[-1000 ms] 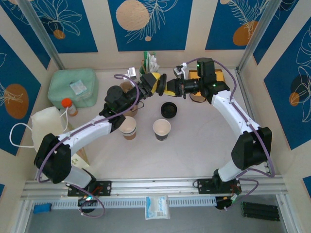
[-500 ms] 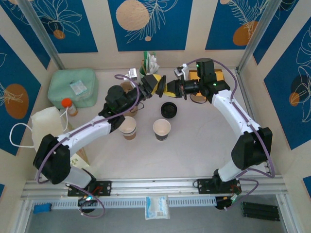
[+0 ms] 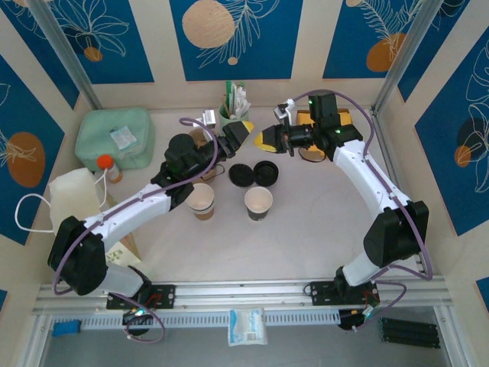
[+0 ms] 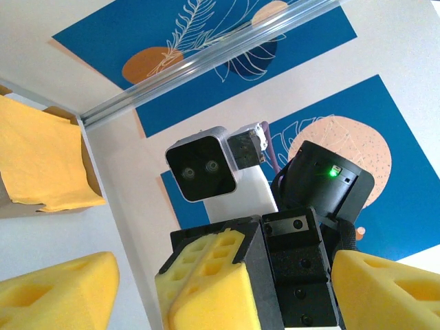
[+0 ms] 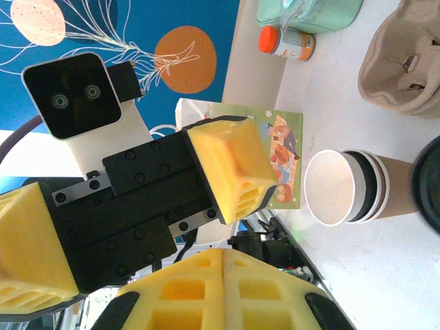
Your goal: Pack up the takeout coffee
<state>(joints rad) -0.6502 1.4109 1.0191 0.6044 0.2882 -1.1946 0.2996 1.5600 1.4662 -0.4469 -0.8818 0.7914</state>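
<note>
While the two arms meet above the back of the tabletop (image 3: 321, 229), the left fingers (image 3: 238, 131) stand wide apart and are empty. The right fingers (image 3: 267, 138) are pressed together, and in the left wrist view their closed tip sits between the two left ones. The takeout coffee cup (image 3: 258, 203) stands upright near the middle of the tabletop, with its mouth open and the white inside showing. Just behind it two black lids lie flat, close side by side, the left lid (image 3: 240, 174) and the right lid (image 3: 266, 173). A stack of paper cups (image 3: 202, 200) stands upright to the left of the coffee cup, near it but apart, just beside the left arm. A mint-green cup of stirrers (image 3: 234, 107) stands at the back wall
</note>
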